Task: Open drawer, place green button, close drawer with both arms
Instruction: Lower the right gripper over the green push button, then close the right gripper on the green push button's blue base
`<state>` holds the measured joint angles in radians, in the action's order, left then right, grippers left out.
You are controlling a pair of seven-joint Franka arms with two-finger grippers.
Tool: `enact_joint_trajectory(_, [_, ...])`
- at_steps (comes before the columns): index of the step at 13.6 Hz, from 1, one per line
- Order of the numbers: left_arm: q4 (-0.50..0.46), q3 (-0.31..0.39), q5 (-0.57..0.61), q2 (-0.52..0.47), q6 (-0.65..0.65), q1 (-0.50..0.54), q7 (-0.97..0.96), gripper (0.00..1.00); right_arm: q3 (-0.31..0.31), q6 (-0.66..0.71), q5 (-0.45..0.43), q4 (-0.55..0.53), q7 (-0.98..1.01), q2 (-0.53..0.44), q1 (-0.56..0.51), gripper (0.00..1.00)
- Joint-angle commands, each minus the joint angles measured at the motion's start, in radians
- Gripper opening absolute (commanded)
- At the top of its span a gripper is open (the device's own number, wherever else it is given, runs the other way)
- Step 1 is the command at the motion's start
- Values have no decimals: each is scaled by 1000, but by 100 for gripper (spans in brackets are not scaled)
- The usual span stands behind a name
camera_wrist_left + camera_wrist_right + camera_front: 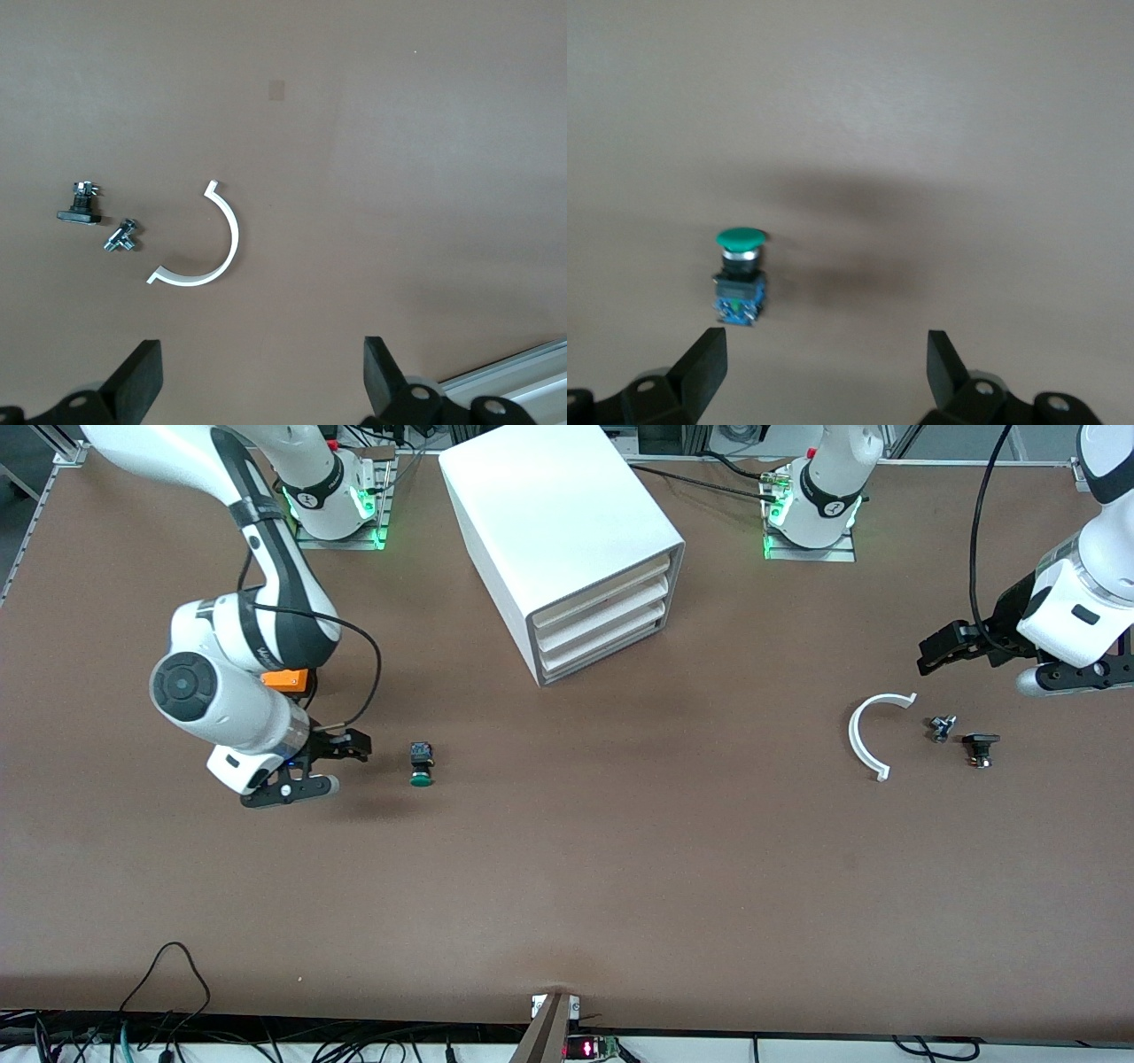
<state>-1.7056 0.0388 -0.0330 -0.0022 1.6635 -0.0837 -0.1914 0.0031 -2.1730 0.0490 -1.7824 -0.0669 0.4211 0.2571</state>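
From my station I count two arms, one cabinet with three drawers, one button and three loose parts on the brown tabletop (567, 886). Starting at the right arm's end, the right tool (341, 766) hangs low over the tabletop with its fingers (704, 367) spread wide and nothing between them; in the right wrist view the gap is empty. An orange piece (285, 679) shows beside that arm's wrist. Just beside the right tool, apart from it, the button (422, 764) lies on its side on the tabletop, green cap toward the front camera and dark body pointing at the cabinet. The white cabinet (558, 522) stands mid-table, closer to the bases, with its three drawers stacked and all shut; the lowest drawer (602, 646) sits flush with the two above it. Toward the left arm's end I see one white curved strip (864, 735), one small metal fitting (941, 727) beside it, and one small black part (980, 746) next to that, all three apart from each other. The left tool (943, 648) hovers above this group, also spread wide and empty, touching nothing; its fingers (142, 372) frame bare tabletop in the left wrist view.
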Motion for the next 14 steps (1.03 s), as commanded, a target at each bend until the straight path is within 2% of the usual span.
enact_joint_trajectory(1, [34, -2, 27, 14, -27, -4, 6, 100, -8, -56, 15, 26, -95, 57, 56, 100])
enact_joint_trajectory(8, [34, -2, 27, 14, -31, -5, 6, 100, -8, -109, 12, -6, -162, 114, 131, 100])
enact_joint_trajectory(11, [34, -2, 27, 14, -31, -5, 6, 100, -8, -223, 5, -86, -153, 117, 133, 100])
enact_joint_trajectory(14, [34, -2, 27, 14, -31, -5, 6, 100, -8, -269, 5, -129, -157, 114, 137, 100])
